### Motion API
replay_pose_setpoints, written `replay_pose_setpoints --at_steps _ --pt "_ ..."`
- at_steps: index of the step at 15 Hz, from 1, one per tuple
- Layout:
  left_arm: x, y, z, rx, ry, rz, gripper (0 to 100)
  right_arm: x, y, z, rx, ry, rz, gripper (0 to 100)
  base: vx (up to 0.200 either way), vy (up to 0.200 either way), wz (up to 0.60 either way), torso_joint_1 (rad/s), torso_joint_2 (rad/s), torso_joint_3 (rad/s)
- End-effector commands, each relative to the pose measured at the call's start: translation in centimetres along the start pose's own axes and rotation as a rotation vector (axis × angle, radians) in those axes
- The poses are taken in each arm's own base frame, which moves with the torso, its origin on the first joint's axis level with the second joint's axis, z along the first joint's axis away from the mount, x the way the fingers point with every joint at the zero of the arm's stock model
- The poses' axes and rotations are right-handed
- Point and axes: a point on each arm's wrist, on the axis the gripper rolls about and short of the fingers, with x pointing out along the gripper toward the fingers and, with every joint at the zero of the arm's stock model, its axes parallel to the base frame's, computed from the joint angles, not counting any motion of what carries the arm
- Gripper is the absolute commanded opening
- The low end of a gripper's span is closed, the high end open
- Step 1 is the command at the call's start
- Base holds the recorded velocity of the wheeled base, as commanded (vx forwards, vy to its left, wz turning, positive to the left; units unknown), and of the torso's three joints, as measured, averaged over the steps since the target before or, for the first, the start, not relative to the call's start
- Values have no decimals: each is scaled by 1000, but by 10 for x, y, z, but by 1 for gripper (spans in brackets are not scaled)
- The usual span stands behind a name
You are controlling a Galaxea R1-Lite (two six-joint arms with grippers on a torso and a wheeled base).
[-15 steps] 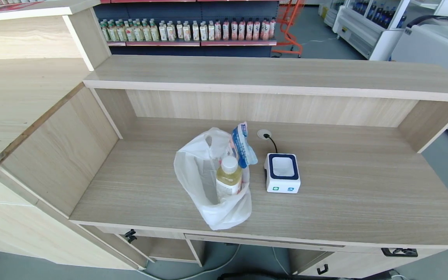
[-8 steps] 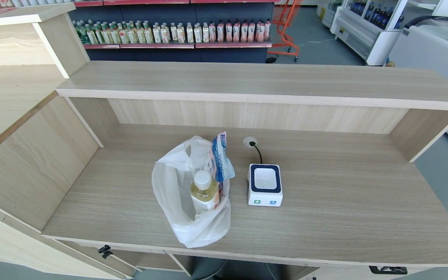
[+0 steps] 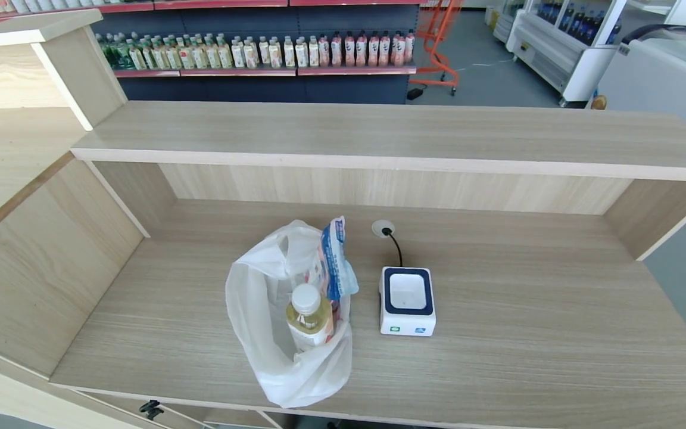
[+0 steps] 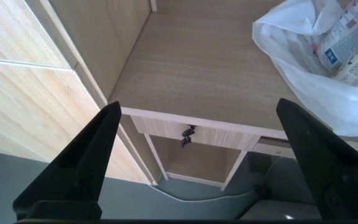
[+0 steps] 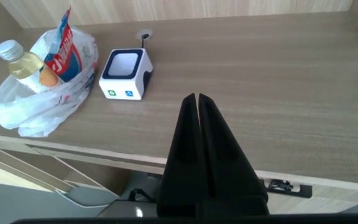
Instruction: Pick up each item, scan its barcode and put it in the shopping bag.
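While the left wrist camera looks down over the counter's (image 4: 191, 68) near edge, the left gripper (image 4: 194, 112) hangs off the wood with its two dark fingers (image 4: 79, 168) spread wide apart, gripping nothing and touching nothing. Between them lie the counter front and a small black handle (image 4: 188, 135); the white shopping bag (image 4: 309, 74) is beyond the right-hand finger.

In the head view the bag sits left of centre in the lower half of the frame, slumped open on the wooden top. A bottle (image 3: 307, 313) of yellowish drink with a white cap stands upright inside it. Just behind the bottle, a blue-and-white packet (image 3: 336, 262) pokes up out of the bag's mouth. Something red and orange is wedged between the two, too hidden to make out.

Just right of the bag, near the frame's centre, the white scanner (image 3: 407, 293) lies flat with its dark-blue-rimmed window facing up; whether it touches the plastic cannot be told. Its black cable (image 3: 396, 247) runs up the frame to a round port (image 3: 383, 227) in the counter.

In the right wrist view the right gripper (image 5: 197, 99) has its fingers (image 5: 188, 143) pressed flat together with nothing between them, over the counter's near edge and well apart from scanner and bag.
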Motion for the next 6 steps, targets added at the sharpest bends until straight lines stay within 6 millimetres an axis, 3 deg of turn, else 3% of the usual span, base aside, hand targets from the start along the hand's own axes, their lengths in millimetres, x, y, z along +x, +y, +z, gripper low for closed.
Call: replay_pose_setpoints --at_steps 1,6 --pt "0 0 0 0 0 0 100 0 0 0 3 2 -2 0 0 0 0 0 0 0" --pt "0 0 0 0 0 0 100 0 0 0 -4 2 0 0 0 0 0 0 0 0"
